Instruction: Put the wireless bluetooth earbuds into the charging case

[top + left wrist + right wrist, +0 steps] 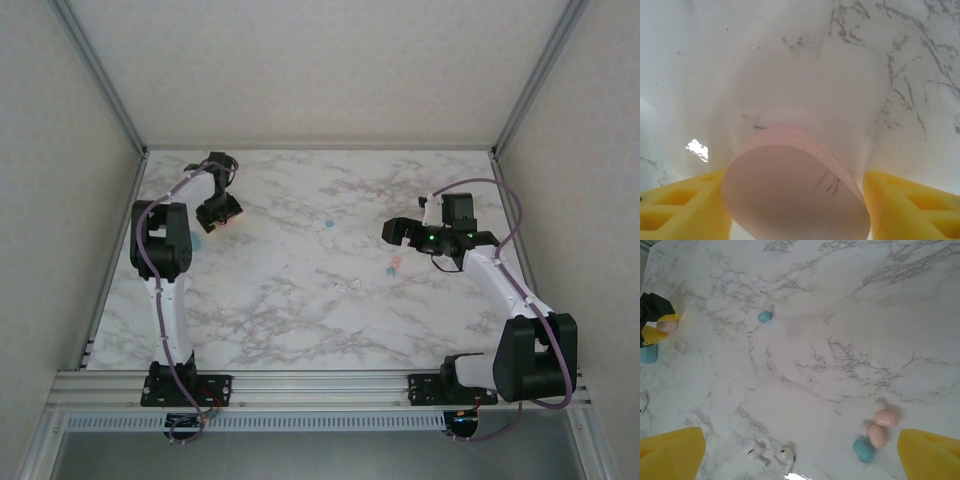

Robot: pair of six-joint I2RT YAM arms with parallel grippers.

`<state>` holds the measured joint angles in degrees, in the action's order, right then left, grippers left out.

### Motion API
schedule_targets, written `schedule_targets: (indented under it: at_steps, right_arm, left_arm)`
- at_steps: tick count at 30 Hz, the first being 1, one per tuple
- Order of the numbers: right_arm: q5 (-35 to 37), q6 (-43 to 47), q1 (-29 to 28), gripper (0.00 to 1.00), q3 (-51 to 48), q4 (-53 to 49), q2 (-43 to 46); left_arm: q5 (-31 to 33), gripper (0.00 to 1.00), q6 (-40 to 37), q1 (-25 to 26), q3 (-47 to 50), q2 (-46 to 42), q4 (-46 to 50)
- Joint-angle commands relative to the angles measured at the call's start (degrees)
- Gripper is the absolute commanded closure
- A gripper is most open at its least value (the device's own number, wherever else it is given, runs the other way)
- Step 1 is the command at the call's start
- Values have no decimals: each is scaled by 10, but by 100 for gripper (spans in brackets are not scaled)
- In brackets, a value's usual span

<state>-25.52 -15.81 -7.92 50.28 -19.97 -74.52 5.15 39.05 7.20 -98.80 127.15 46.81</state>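
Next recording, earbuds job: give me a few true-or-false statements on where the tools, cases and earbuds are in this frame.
1. A pink case sits between the fingers of the left tool. True.
2. The right tool is shut on a white earbud. False: it is open and empty, and the two white earbuds lie on the marble table.
3. Two pink earbuds and a teal earbud lie clustered together on the table. True.
4. The lone teal earbud rests inside the pink case. False: it lies on bare table, well apart from the case.
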Motion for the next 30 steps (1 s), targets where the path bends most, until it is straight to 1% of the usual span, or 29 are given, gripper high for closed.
schedule_targets:
  at_steps: [1, 9, 13, 17, 21, 23, 26, 30]
  right_arm:
    - [-3, 6, -4, 1, 13, -4, -7]
    - [4, 8, -5, 1, 7, -9, 9]
    - [4, 3, -4, 1, -5, 4, 14]
    - [1, 6, -4, 1, -2, -1, 6]
    - [4, 5, -4, 1, -4, -2, 10]
    - [6, 6, -5, 1, -3, -6, 14]
    - [9, 7, -4, 1, -7, -6, 18]
    - [9, 6, -4, 1, -11, -5, 16]
  left_arm:
    - [-6, 29, -2, 4, -21, -9, 34]
    - [-15, 15, -6, -14, -35, -14, 40]
    - [-16, 13, -6, -25, -49, -14, 49]
    - [-30, 14, 5, -32, -57, -6, 44]
    - [-46, 22, 12, -32, -64, 7, 42]
    - [-53, 24, 15, -32, -60, 9, 39]
    - [-56, 25, 15, -31, -55, 9, 38]
    - [-60, 25, 7, -29, -46, 4, 37]
